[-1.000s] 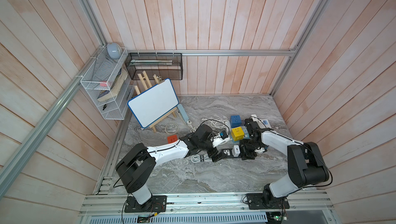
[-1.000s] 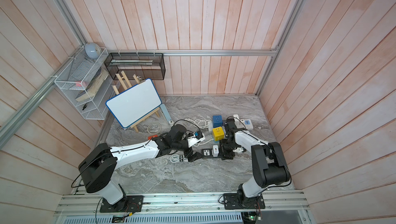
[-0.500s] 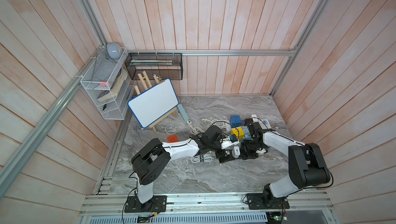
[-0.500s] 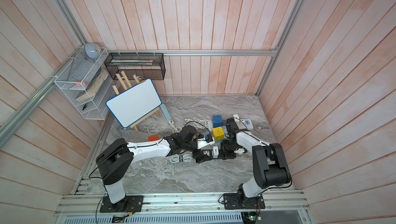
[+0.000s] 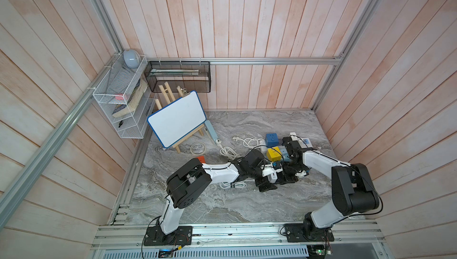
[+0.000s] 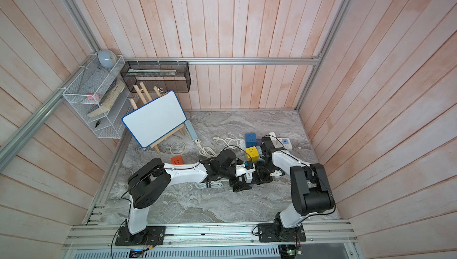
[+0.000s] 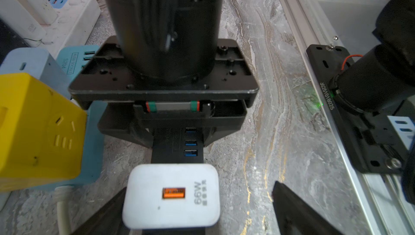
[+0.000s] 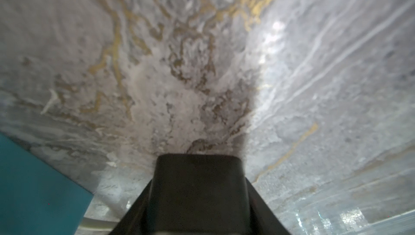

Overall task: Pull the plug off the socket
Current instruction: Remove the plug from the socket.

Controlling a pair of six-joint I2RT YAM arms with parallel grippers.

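Right gripper (image 7: 177, 132) has just clamped black power strip (image 7: 177, 153) | left gripper (image 5: 271, 179) spread, straddling white charger plug (image 7: 171, 196), seated right of table (image 5: 197, 208) centre, toward front edge | socket braced; pull likely next

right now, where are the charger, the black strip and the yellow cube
charger (image 7: 148, 196): left wrist view, white end face beside the orange port
black strip (image 7: 166, 149): left wrist view, top beside the blue ports
yellow cube (image 7: 45, 132): left wrist view, socket face
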